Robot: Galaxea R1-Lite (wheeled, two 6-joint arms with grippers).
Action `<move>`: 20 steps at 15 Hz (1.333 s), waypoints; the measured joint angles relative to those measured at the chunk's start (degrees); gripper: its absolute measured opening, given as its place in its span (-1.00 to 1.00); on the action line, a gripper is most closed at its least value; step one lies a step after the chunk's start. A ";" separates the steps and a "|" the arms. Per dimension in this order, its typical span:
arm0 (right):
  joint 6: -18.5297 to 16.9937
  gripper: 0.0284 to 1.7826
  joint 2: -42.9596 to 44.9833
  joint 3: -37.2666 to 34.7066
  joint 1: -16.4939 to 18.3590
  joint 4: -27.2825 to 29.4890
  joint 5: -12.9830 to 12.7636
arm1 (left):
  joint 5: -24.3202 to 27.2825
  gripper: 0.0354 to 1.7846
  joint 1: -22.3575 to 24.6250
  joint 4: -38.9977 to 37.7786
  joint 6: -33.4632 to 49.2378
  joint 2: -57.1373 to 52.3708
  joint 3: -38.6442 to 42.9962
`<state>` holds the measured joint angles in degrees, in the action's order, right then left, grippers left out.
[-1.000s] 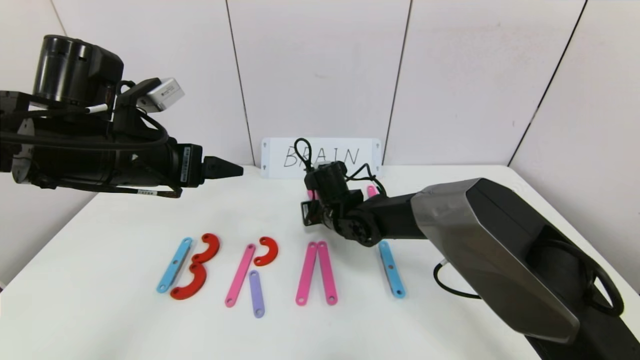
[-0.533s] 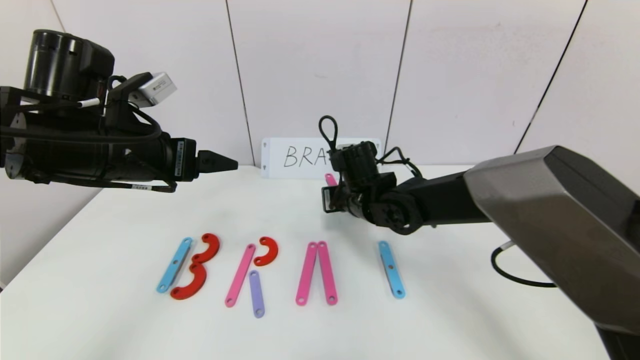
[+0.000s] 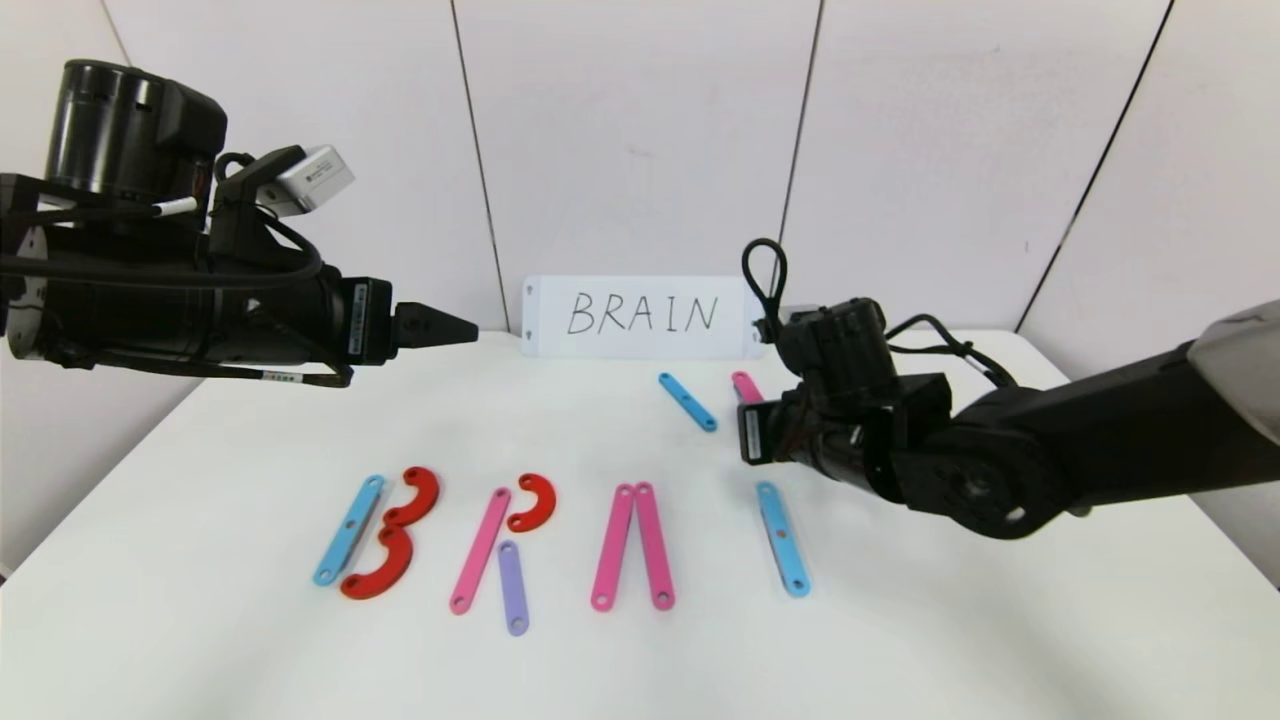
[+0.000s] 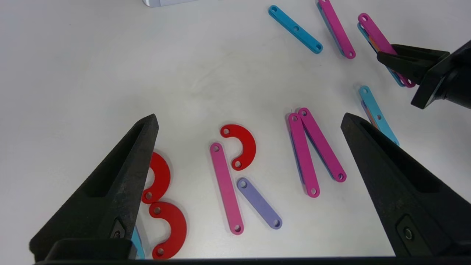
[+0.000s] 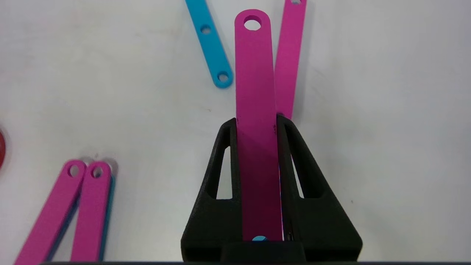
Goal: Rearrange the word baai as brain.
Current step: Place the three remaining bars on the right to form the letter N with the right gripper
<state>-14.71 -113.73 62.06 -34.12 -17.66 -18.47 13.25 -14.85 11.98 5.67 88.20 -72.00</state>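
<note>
Right gripper [image 5: 257, 125] pinches a pink bar [image 5: 255, 73] above the table's far right; left gripper [image 4: 250, 121] hovers spread. B, R, A-legs and I lie placed; N remains unbuilt.

1. Table [image 3: 250, 420]: white.
2. Card [image 3: 640, 315]: white, black handwriting.
3. Curved pieces [image 3: 378, 575]: red.
4. Long bars [image 3: 655, 545]: pink.
5. Other bars [image 3: 782, 538]: blue.
6. Short bar [image 3: 513, 587]: purple.
7. Right gripper [image 5: 257, 125]: black, holding pink bar [image 5: 255, 92].
</note>
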 joint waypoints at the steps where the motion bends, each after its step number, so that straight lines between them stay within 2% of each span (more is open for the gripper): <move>1: -0.09 -0.68 1.32 -3.49 0.00 -2.26 -0.77 | 0.00 0.95 -0.04 0.02 -0.02 -0.02 0.01; 2: -0.44 -0.68 2.26 -6.45 -0.05 -4.38 -1.58 | 0.02 0.95 -0.06 0.06 0.00 -0.06 0.01; 4: -3.91 -0.68 3.41 -11.35 -0.22 -6.31 -2.67 | 0.05 0.95 -0.13 0.09 0.00 -0.09 0.01; 10: -10.80 -0.68 3.86 -18.98 0.26 -6.81 -3.83 | 0.02 0.95 -0.33 0.09 -0.02 0.09 0.12; 18: -11.72 -0.68 4.00 -23.15 2.07 -8.05 -3.99 | 0.02 0.95 -0.72 0.09 0.02 0.22 0.20; 20: -11.76 -0.68 4.02 -23.98 2.51 -8.79 -4.90 | 0.02 0.95 -0.77 0.06 0.04 0.22 0.20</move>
<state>-26.48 -109.70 38.08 -31.61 -26.45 -23.37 13.28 -15.62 12.04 5.71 88.42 -71.80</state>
